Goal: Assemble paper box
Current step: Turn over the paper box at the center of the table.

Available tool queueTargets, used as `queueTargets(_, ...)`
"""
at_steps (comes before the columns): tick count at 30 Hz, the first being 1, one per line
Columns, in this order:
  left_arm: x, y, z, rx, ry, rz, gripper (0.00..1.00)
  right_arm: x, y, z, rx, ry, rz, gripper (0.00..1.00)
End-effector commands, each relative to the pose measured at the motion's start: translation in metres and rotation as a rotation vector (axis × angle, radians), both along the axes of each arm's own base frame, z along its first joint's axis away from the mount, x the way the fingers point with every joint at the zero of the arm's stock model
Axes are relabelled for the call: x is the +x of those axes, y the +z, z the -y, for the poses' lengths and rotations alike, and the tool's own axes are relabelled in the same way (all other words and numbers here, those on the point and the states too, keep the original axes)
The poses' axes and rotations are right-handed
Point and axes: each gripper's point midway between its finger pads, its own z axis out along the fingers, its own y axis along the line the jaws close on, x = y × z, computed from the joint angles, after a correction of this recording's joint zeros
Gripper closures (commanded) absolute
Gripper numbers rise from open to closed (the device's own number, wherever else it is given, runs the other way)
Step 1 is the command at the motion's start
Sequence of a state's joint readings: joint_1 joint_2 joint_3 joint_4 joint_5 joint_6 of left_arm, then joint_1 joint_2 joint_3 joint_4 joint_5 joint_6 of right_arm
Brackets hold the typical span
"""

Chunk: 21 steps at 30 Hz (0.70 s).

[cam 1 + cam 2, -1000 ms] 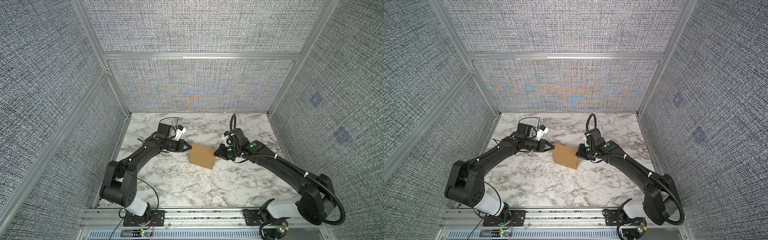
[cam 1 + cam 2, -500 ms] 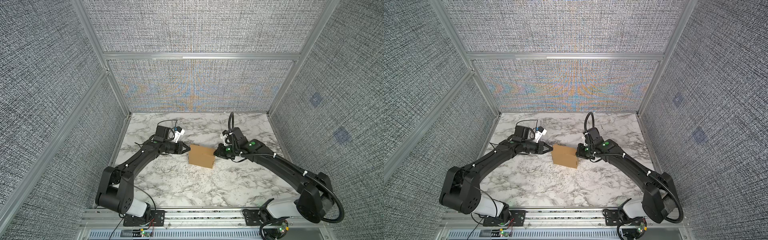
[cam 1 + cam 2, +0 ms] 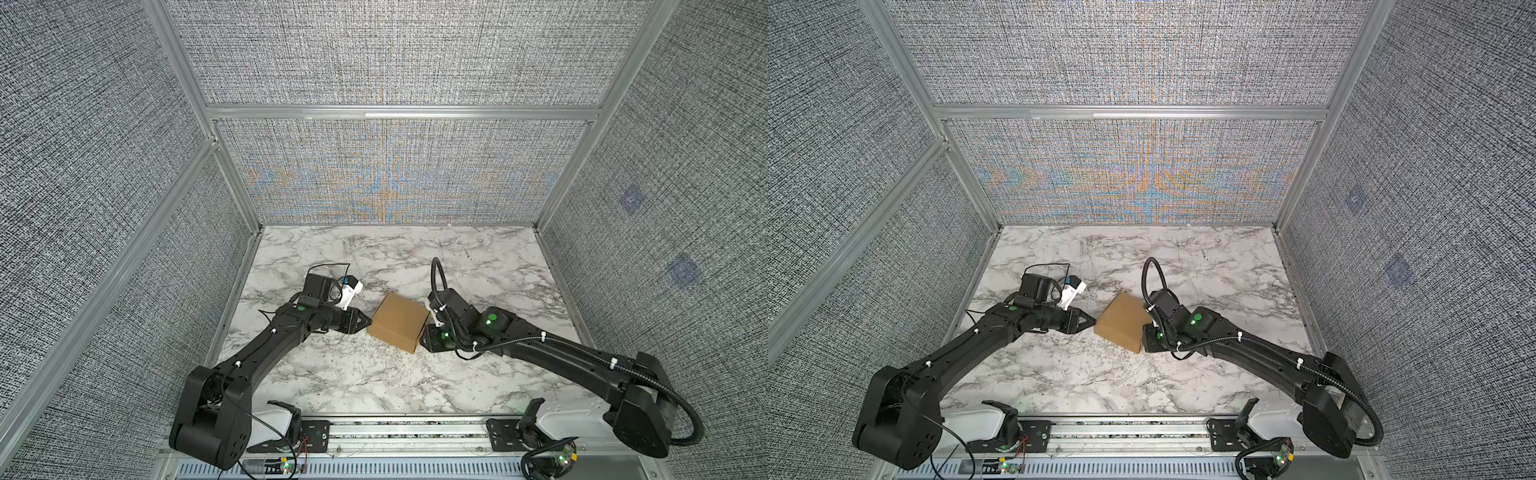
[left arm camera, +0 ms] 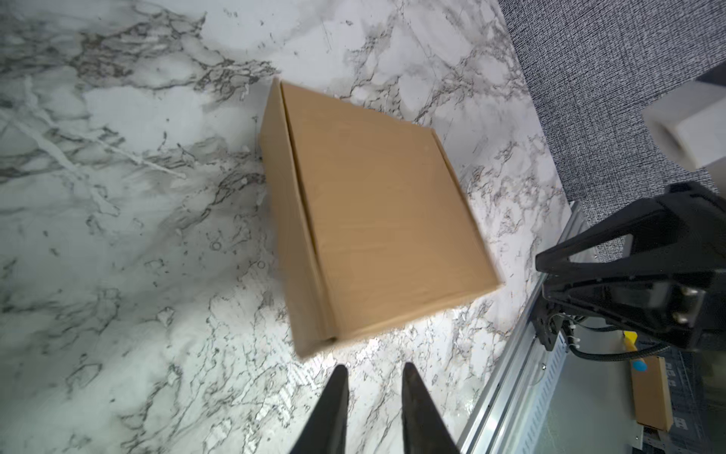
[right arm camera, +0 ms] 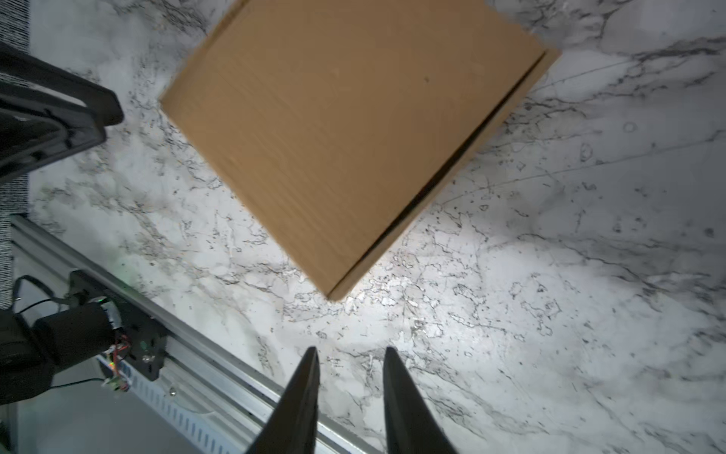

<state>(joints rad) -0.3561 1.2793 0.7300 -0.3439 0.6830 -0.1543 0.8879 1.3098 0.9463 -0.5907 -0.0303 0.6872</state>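
Left arm (image 3: 266,357): reaches from the near-left base across the table toward the middle, lying low over the surface.
Left gripper (image 3: 368,323): the jaws stand a little apart with nothing between them. In both top views its tips are just beside the box's left edge. The left wrist view (image 4: 375,367) shows a strip of marble between the fingertips (image 4: 340,389) and the box's nearest corner, so they are not touching.
Paper box (image 3: 399,326): a tan-brown corrugated mailer box, folded up with its lid down. It sits on the table near the middle, between the two grippers and turned at an angle to the table's edges. The right wrist view (image 5: 345,129) shows a dark seam along one side, under the lid's edge.
Marble tabletop (image 3: 374,386): white with grey veins; the box rests on it.
Right gripper (image 3: 423,343): slightly parted and empty. In both top views it is just beside the box's near-right corner. In the right wrist view (image 5: 350,350) bare marble separates the tips from that corner.
Right arm (image 3: 552,353): stretches in low from the near-right base.
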Motion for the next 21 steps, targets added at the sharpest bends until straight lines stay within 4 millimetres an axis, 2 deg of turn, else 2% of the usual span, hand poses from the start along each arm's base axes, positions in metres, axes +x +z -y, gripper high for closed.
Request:
queueTargets(1,0.001,-0.006,-0.003,0.022,-0.003,0.043,0.73,0.007,-0.005,0.009,-0.041,-0.049,0.069,0.67)
queueTargets(4,0.004,-0.003,-0.004,0.023,0.007,0.065,0.67,0.012,-0.016,0.017,-0.064,-0.084,0.094,0.65)
queueTargets(8,0.020,0.019,-0.008,0.037,0.022,0.161,0.56,0.015,-0.031,0.019,-0.098,-0.086,0.088,0.60)
queueTargets(11,0.044,0.029,-0.026,0.106,0.084,0.266,0.49,0.009,-0.044,0.009,-0.102,-0.059,0.072,0.49)
queueTargets(15,0.075,0.036,-0.060,0.200,0.207,0.357,0.43,0.000,-0.046,-0.021,-0.095,0.055,0.131,0.35)
queueTargets(18,0.084,0.041,-0.076,0.202,0.256,0.366,0.39,-0.001,-0.053,-0.034,-0.118,0.076,0.137,0.21)
queueTargets(21,0.090,0.047,-0.090,0.187,0.301,0.369,0.34,0.004,-0.067,-0.034,-0.166,0.048,0.125,0.19)
